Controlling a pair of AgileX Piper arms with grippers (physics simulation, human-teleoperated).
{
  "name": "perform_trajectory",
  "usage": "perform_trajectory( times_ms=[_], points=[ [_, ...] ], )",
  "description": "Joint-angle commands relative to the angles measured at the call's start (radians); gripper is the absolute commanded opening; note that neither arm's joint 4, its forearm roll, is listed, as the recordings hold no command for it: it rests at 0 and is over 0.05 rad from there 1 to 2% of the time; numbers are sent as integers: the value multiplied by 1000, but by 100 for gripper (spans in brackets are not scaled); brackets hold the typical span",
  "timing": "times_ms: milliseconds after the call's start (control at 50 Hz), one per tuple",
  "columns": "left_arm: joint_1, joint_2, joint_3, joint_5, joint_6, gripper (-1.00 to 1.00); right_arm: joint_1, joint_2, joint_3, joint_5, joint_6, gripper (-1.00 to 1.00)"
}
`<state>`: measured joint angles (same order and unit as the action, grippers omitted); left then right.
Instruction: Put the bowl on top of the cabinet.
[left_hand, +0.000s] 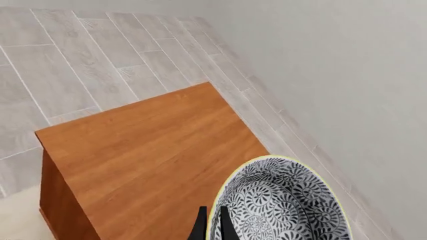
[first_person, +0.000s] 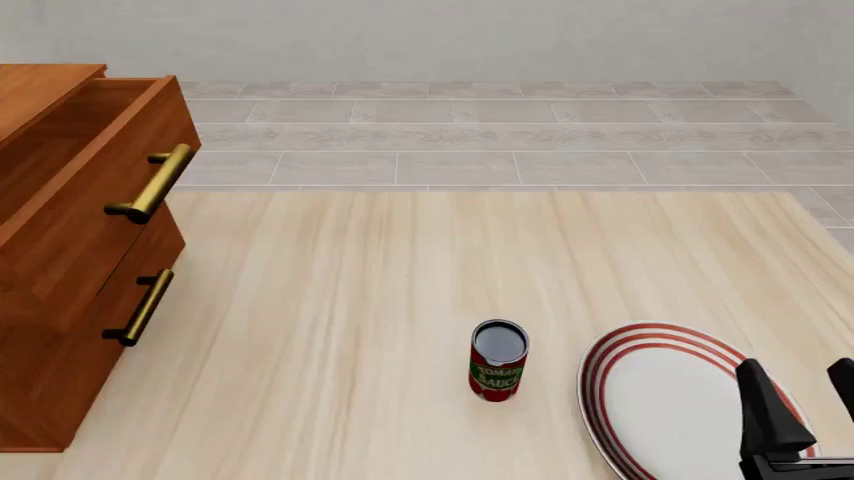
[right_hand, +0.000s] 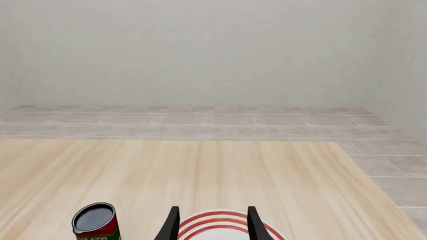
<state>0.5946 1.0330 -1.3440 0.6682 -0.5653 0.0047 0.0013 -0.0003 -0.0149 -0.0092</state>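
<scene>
The left gripper pinched the rim of the floral bowl, holding it above the wooden cabinet top. The right gripper hung parted over the red-ringed plate, beside the tomato can.

Little of my rig shows. From the left wrist camera, the left gripper shows only as two thin, matte black fingers, blade-like and tapering to sharp tips; no screws, cables or markings that I can make out.

From the right wrist camera, the right gripper shows two matte black fingers, narrow, slightly curved, pointed at the tips.

In the front camera, near the plate, the right gripper reads as dark charcoal: blocky angular fingers with faceted faces on a black base. The arm links are out of frame.
</scene>
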Motion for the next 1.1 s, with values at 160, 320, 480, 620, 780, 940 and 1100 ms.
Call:
perform_trajectory(
  times_ms=[160, 320, 480, 620, 780, 940, 1100],
  points=[
    [52, 27, 0, -16, -21, -100, 1, 0, 0, 1, 0, 100],
    [69, 46, 18, -29, -27, -100, 1, 0, 0, 2, -2, 100],
    [94, 68, 23, -40, -25, -100, 1, 0, 0, 2, -3, 100],
    [99, 76, 35, -49, -31, -100, 1, 0, 0, 2, -3, 100],
    [99, 79, 53, -62, -39, -100, 1, 0, 0, 2, -4, 100],
    [99, 82, 75, -76, -51, -100, 2, 0, 0, 2, -6, 100],
    [102, 89, 90, -88, -53, -100, 2, 0, 0, 2, -9, 100]
  ],
)
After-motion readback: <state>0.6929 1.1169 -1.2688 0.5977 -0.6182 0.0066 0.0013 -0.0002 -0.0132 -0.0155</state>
